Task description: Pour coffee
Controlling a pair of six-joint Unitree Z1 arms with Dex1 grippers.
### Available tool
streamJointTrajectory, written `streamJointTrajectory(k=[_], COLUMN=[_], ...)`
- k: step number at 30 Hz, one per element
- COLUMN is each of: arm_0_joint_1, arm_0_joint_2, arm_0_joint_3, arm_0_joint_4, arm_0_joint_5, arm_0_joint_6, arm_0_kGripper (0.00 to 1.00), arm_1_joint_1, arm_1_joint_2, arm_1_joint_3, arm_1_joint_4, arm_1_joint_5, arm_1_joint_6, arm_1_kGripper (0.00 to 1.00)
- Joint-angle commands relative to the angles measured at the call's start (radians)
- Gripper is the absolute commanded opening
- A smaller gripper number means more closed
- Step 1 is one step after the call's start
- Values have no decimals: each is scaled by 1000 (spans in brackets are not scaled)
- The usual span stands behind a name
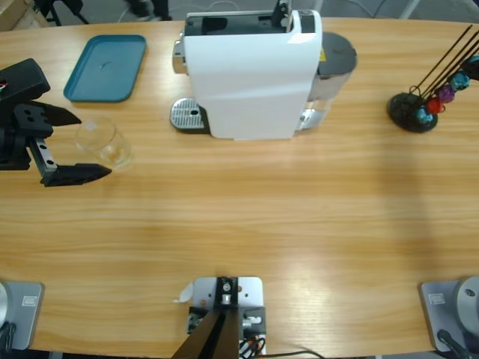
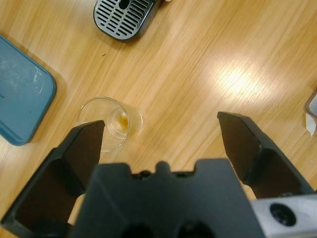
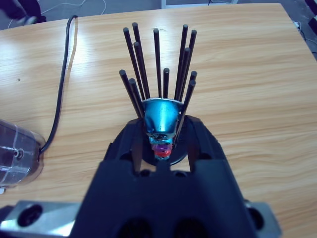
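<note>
A clear glass (image 1: 103,142) stands on the wooden table left of the white coffee machine (image 1: 251,75). The left wrist view shows only a small brown trace of coffee (image 2: 122,119) on the bottom of the glass (image 2: 110,124). My left gripper (image 1: 71,145) is open at the left edge, level with the glass and just short of it; in its wrist view the gripper (image 2: 162,144) holds nothing. My right gripper (image 3: 162,126) is shut on a blue capsule (image 3: 162,115) at the top of the stack in the black rod rack (image 3: 158,64).
A teal tray (image 1: 105,67) lies behind the glass. The machine's metal drip grate (image 1: 187,116) juts out at its left foot. The capsule rack (image 1: 413,112) stands at the far right with several coloured capsules. A black cable (image 3: 64,74) runs across the table beside the rack.
</note>
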Motion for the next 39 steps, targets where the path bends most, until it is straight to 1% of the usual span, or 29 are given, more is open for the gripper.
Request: streamJointTrajectory(k=[1,2,3,4,12,17,22,29,34,35,36,38,39], arm_0_joint_1=[-5,-5,-5,-5,-5,-5,-5,-5,-5,-5,-5,-5,-5], arm_0_joint_2=[7,7,7,8,11,12,-6,-22,-35,-39,-42,-54,-63], arm_0_joint_3=[33,34,34,34,35,41,63,68,68,68,69,70,69], arm_0_joint_4=[-9,-9,-9,-9,-9,-9,-23,-26,-26,-26,-26,-24,-24], arm_0_joint_5=[5,5,5,5,5,5,3,3,-5,-4,-3,-3,-5], arm_0_joint_6=[-14,-14,-14,-14,-14,-18,-36,-37,-37,-36,-35,-36,-35], arm_0_kGripper=[996,996,996,996,996,996,996,996,996,996,996,996,996], arm_1_joint_1=[-5,-5,-5,-5,-5,-2,23,90,143,152,168,228,269], arm_1_joint_2=[2,1,0,-1,7,-5,-40,-134,-216,-232,-244,-252,-245], arm_1_joint_3=[38,38,38,39,23,6,-42,-105,-169,-179,-182,-183,-186], arm_1_joint_4=[6,6,5,1,-13,-17,42,129,232,250,260,263,263], arm_1_joint_5=[-10,-10,-11,-8,14,-9,-24,-84,-127,-116,-84,42,138], arm_1_joint_6=[-3,-3,-4,-5,-7,-7,-18,-33,-33,-33,-34,-81,-126], arm_1_kGripper=[131,124,41,0,0,0,0,0,0,0,0,0,0])
